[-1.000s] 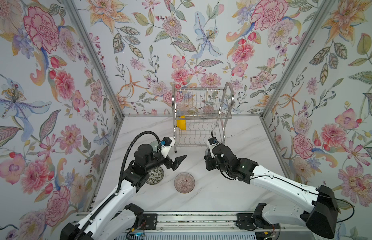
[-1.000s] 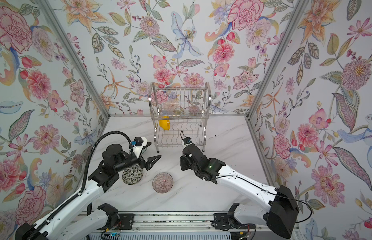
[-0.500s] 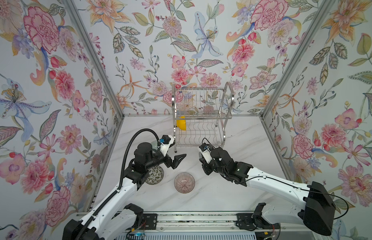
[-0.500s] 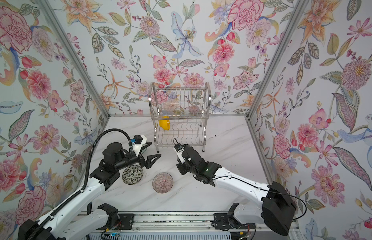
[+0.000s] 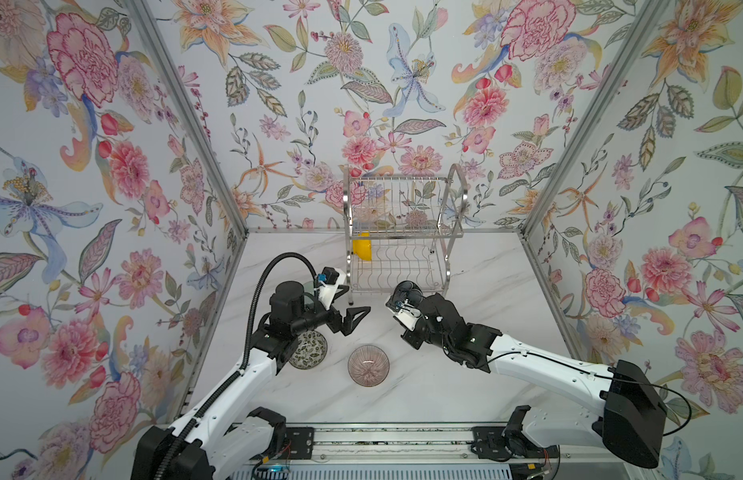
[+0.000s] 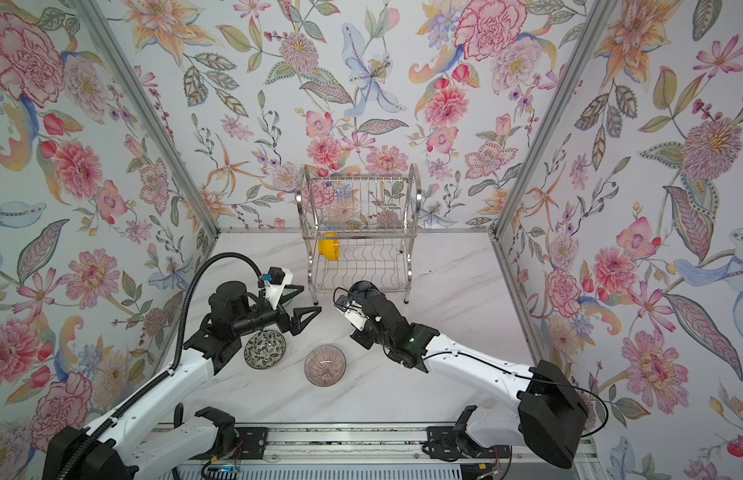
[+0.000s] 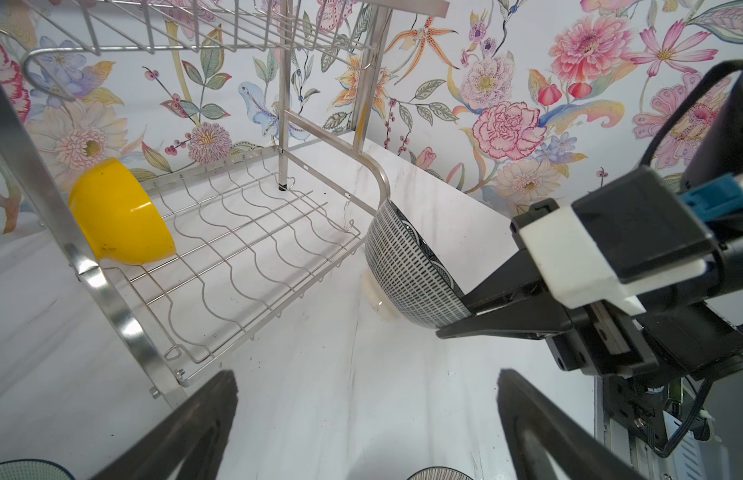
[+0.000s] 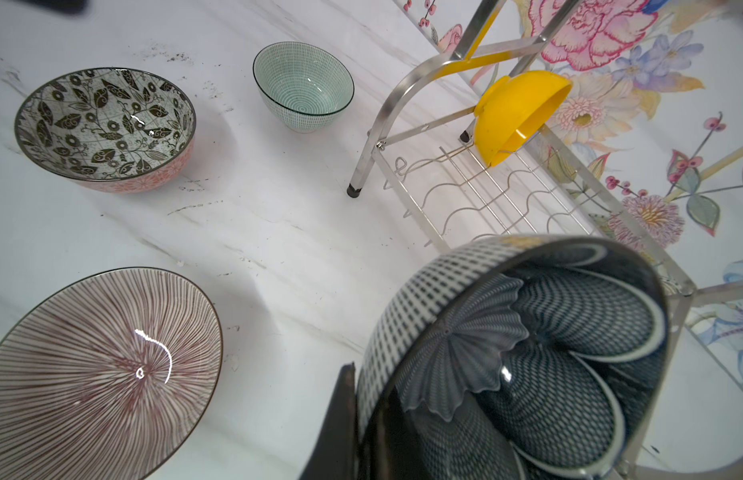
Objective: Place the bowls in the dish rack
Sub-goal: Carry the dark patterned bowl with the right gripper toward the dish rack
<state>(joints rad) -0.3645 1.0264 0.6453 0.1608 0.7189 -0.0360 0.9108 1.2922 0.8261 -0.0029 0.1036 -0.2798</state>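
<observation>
Left wrist view: right gripper [image 7: 469, 311] clamps navy bowl [image 7: 407, 266] by its rim, on edge, just outside dish rack [image 7: 245, 249] lower tier.
Obstacle: rack's arched side frame close beside bowl; yellow bowl [image 7: 116, 216] occupies tier's other end.
Left gripper [image 7: 367, 395]: spread, empty, before rack.
Table before rack: pink ribbed bowl [image 8: 99, 374], speckled bowl [image 8: 103, 124], pale green bowl [image 8: 303, 83].

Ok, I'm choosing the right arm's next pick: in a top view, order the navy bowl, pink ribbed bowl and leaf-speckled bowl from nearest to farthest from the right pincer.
1. navy bowl: clamped in the right pincer itself, tilted on edge.
2. pink ribbed bowl: upright, front middle, left of that pincer.
3. leaf-speckled bowl: upright, farther left again.
</observation>
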